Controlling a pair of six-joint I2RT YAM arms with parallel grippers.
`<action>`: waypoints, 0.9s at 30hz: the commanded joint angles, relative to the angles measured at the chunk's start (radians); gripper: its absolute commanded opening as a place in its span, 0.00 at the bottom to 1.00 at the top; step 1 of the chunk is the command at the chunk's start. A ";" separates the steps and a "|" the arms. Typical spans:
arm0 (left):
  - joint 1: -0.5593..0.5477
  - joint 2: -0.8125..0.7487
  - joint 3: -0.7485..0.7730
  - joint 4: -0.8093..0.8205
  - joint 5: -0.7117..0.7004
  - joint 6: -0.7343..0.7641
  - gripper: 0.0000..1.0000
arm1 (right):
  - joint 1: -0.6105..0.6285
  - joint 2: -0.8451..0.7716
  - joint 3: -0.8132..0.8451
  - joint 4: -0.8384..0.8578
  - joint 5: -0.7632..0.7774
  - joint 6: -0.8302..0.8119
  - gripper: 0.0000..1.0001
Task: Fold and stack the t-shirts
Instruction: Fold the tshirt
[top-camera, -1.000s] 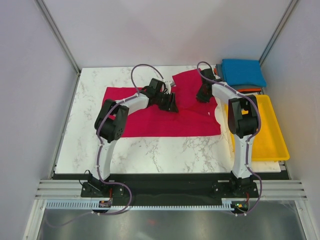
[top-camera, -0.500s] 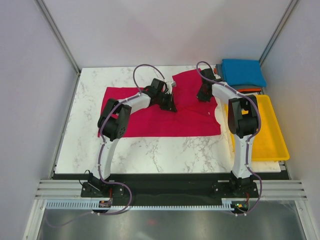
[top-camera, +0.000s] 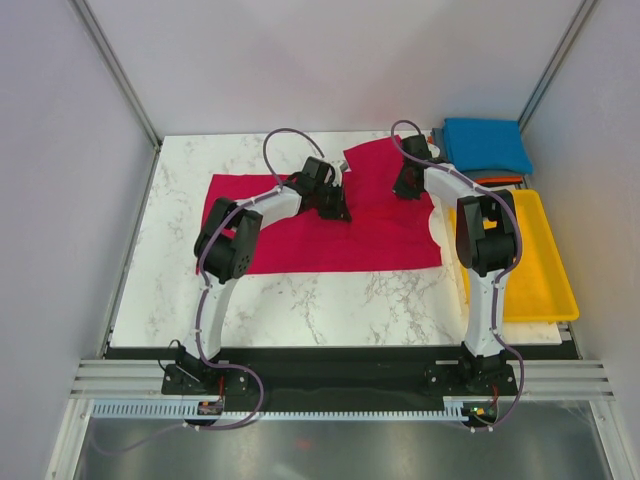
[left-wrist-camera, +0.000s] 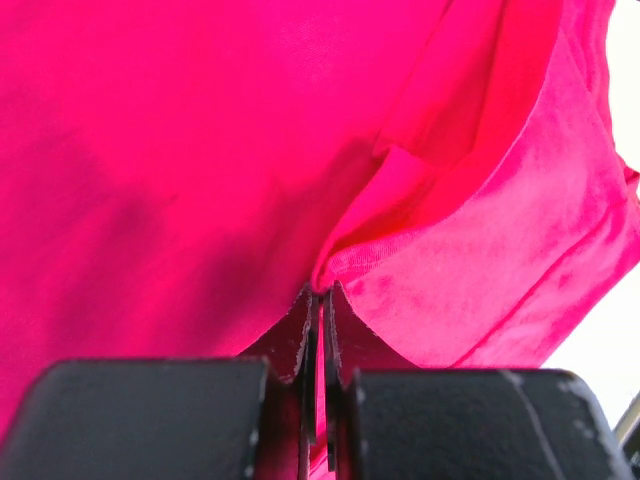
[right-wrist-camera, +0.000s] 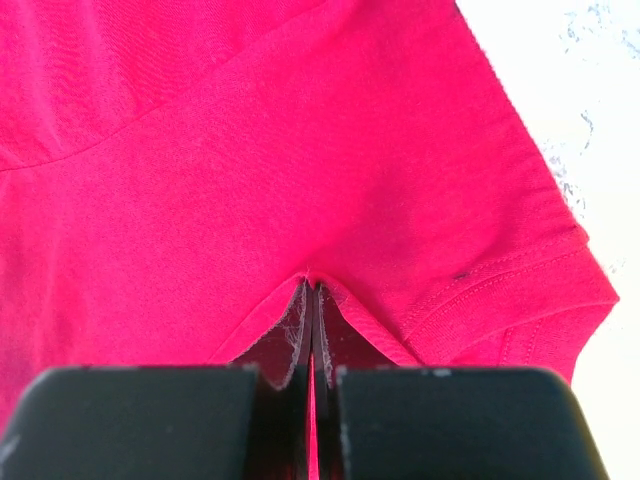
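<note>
Overhead view of a white marble table (top-camera: 300, 300) with two robot arms bolted side by side at its near edge. A crimson-red t-shirt (top-camera: 300, 245) lies spread across the middle and far part of the table. Its long near edge runs left to right, and a bunched, partly turned-over section sits at its far right side. The left arm (top-camera: 225, 245) rises from its base and bends sharply at a raised elbow above the shirt's left end. Its forearm stretches rightward and away to the middle of the shirt's far edge, wrist tilted down. The left gripper (left-wrist-camera: 320, 300) has its two fingers pressed together on a pinched ridge of the red cloth, just beside a loose hemmed fold. The right arm (top-camera: 485, 235) stands up from its base beside a yellow tray (top-camera: 545, 290), folds at the elbow, and reaches away and to the left, so its wrist sits over the shirt's far right part. The right gripper (right-wrist-camera: 310, 288) is likewise clamped on a small peak of red fabric, near a stitched sleeve hem. A bright blue folded t-shirt (top-camera: 487, 145) lies at the far right corner, just beyond the tray and apart from both grippers.
</note>
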 joint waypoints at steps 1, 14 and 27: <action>-0.002 -0.058 -0.024 0.025 -0.086 -0.038 0.02 | -0.004 -0.050 0.042 0.038 0.022 -0.029 0.00; -0.002 -0.073 -0.046 0.028 -0.160 -0.075 0.02 | -0.002 -0.095 -0.030 0.150 0.006 -0.029 0.00; -0.002 -0.087 -0.043 0.011 -0.226 -0.122 0.02 | -0.002 -0.066 -0.078 0.285 0.006 -0.034 0.00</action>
